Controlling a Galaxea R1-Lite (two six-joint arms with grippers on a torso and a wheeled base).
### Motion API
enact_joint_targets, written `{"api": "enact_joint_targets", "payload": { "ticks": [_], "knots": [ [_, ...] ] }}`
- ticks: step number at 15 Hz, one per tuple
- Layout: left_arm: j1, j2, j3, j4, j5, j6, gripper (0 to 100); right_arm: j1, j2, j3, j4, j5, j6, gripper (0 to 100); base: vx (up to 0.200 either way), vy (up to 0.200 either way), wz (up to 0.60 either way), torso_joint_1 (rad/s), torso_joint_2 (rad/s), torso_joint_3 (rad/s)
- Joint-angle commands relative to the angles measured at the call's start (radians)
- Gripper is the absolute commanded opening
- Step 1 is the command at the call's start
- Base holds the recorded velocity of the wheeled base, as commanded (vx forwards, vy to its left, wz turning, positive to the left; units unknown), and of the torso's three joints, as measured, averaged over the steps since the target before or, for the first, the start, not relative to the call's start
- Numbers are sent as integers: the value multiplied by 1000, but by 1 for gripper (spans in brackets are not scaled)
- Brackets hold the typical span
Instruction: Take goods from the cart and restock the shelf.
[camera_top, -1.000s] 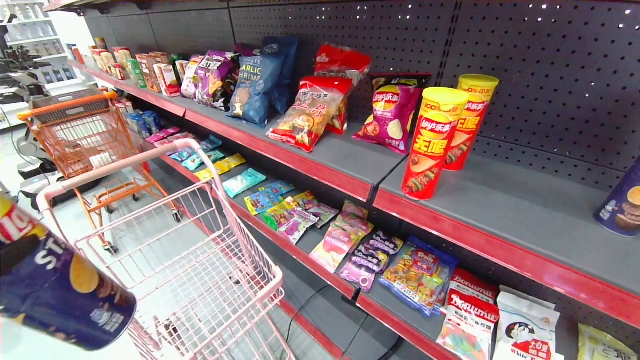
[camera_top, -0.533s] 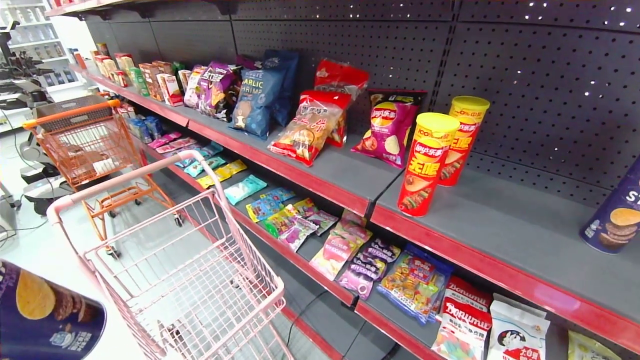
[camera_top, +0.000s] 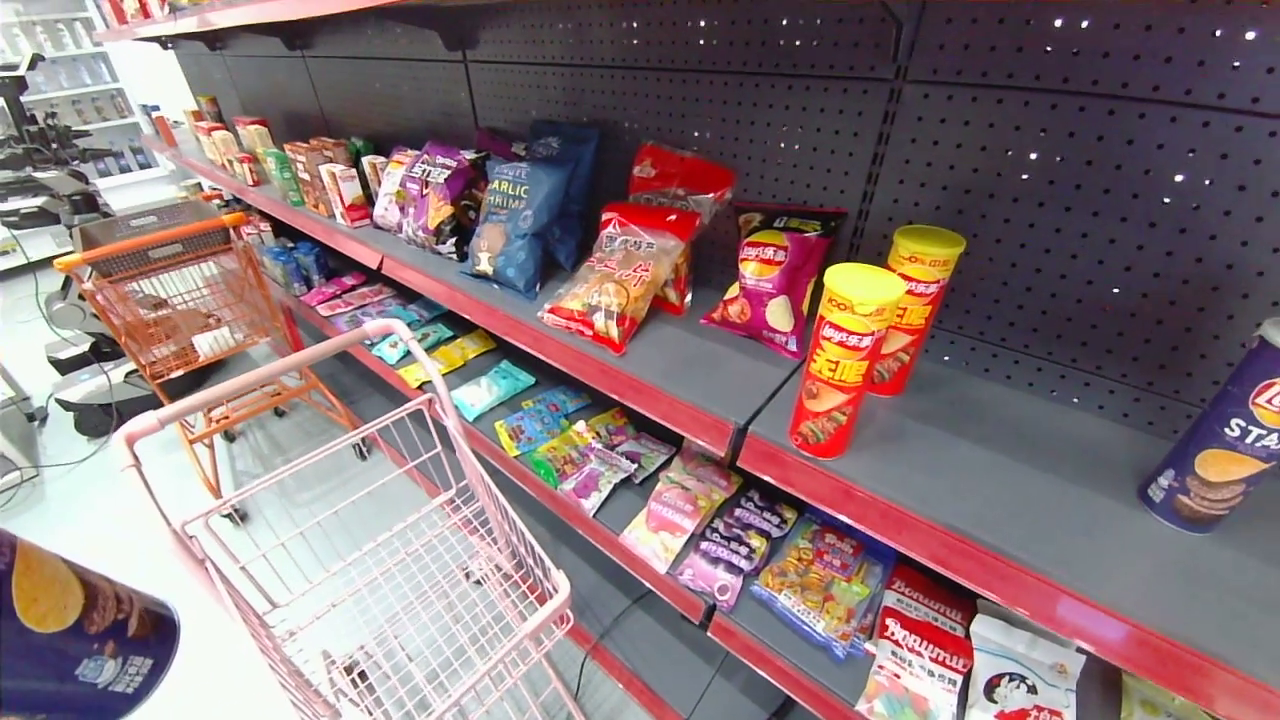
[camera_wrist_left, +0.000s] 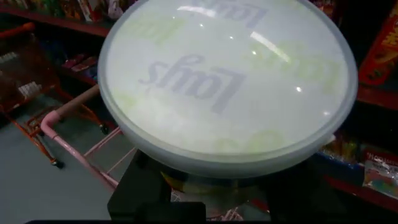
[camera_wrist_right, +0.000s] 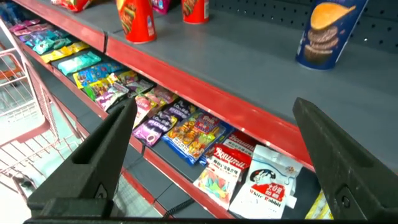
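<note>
blue chip can (camera_top: 70, 640) clamped in left gripper (camera_wrist_left: 217, 196) near pink cart (camera_top: 300, 362); right gripper (camera_wrist_right: 214, 109) spread apart

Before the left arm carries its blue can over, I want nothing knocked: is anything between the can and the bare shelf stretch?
Yes. The pink cart lies between the held blue can and the shelf, and two red cans stand at the bare stretch's left end.

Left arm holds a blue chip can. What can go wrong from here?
1. The held blue can is tilted; it may slip.
2. The pink cart handle stands between it and the shelf; the move across might snag.
3. The front red can stands near the shelf edge; a bump could topple it.
</note>
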Motion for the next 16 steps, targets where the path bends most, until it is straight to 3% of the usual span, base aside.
{"api": "enact_joint_targets", "payload": {
  "ticks": [1,2,4,6,8,9,16],
  "knots": [
    [-3,0,5,0,-11,1,0,0,0,0,0,-1,0,100,0,0,0,163,-354,-198],
    [-3,-5,21,-6,-11,4,0,0,0,0,0,-1,0,100,0,0,0,163,-364,-193],
    [-3,-28,31,-5,-8,41,0,0,0,0,0,1,0,100,0,0,0,31,-92,-38],
    [0,-31,50,-6,-5,82,0,0,0,0,0,1,5,100,0,0,-600,10,-24,-19],
    [10,-20,64,-6,61,191,0,0,0,0,0,1,7,100,0,0,-600,0,-5,0],
    [10,-15,60,-8,66,211,0,0,0,0,0,1,7,100,0,0,-600,2,2,2],
    [11,-24,59,-32,70,214,0,0,0,0,0,1,5,100,0,0,-600,6,2,0]
  ]
}}
